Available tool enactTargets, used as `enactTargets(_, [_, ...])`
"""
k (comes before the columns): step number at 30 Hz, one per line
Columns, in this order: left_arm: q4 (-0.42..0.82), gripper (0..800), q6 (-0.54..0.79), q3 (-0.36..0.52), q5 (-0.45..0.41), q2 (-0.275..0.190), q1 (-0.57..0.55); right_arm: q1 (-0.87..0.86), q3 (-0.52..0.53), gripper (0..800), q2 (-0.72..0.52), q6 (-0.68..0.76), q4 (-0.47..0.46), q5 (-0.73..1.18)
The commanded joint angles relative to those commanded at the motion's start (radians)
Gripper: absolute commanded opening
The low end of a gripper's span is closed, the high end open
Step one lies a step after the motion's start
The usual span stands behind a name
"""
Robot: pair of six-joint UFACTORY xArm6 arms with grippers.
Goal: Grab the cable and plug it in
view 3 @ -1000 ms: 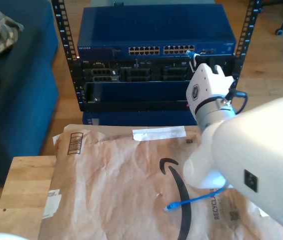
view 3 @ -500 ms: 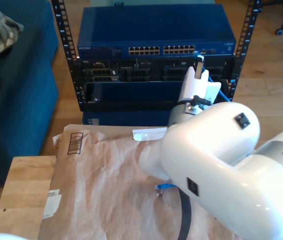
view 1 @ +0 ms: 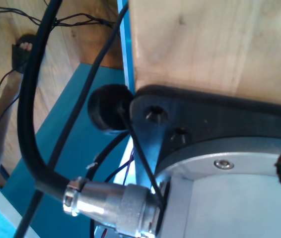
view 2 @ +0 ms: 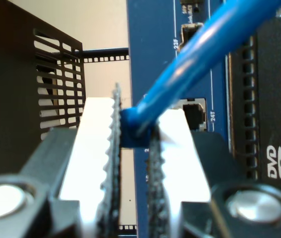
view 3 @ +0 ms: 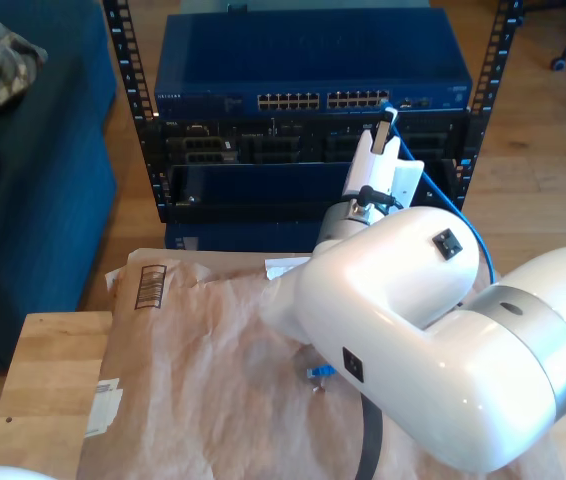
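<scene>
"Blue, thin and taut: the bright-blue ethernet cable (view 2: pixel 205 49) runs straight out of the second gripper (view 2: pixel 135 129). Are the fingers clamped on it?"

"Yes. In the second wrist view the two ridged pads (view 2: pixel 113 144) are pressed together on the cable's small blue plug (view 2: pixel 132 131). It points at the face of the dark-blue network switch (view 2: pixel 155 49), near the port marked 24T."

"What has changed over the last second?"

"The second arm has rolled over. In the exterior view the second gripper (view 3: pixel 385 125) now stands upright at the right end of the switch's row of ports (view 3: pixel 323 100), closer in than before. The cable (view 3: pixel 468 235) loops down the arm's right side, and its loose end (view 3: pixel 318 373) has been dragged leftward and farther away across the crumpled brown paper mailer (view 3: pixel 203 360)."

"So is it plugged in?"

"Probably not. The plug is lined up just short of a socket, though whether it touches cannot be made out. A short, straight push likely remains, and any tilt could jam the plug on the rim."

"And the first gripper?"

"Its fingers are wide apart. The first wrist view has a thick black cable (view 1: pixel 31 124) and a metal connector (view 1: pixel 110 206)."
</scene>
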Motion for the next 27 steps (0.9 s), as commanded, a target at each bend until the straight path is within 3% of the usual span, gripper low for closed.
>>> enactTargets(27, [0.0, 800, -0.002, 0.0, 0.0, 0.0, 0.0, -0.029, -0.041, 0, 0.029, -0.008, -0.011, 0.014])
